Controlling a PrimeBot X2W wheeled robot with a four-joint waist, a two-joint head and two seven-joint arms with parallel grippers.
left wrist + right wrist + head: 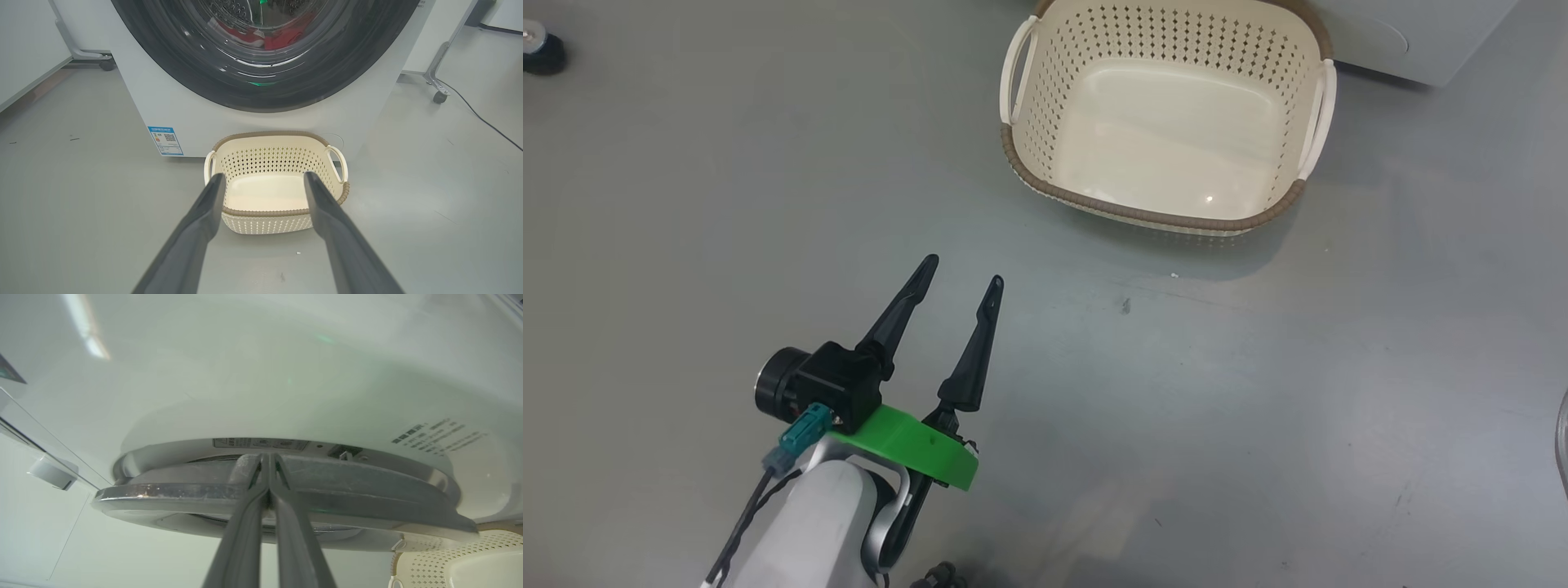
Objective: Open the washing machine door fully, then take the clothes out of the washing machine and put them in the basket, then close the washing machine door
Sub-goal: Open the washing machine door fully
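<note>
Black-rimmed washing machine door (261, 96) seems barely ajar, so right jaws, closed on nothing, should hook its edge and swing wide; left jaws hang open.

Drum mouth blocked: the washing machine door (261, 96) sits across it, clothes (286, 36) behind the glass. Basket (265, 135) on the floor (1258, 408) just in front of the washing machine (196, 118), right under the door; its top is open, inside free. Open floor between left gripper (962, 272) and basket. Left wrist view: caster (439, 96) and cable (482, 118) flank the machine on the right, second caster (107, 64) on the left
</note>
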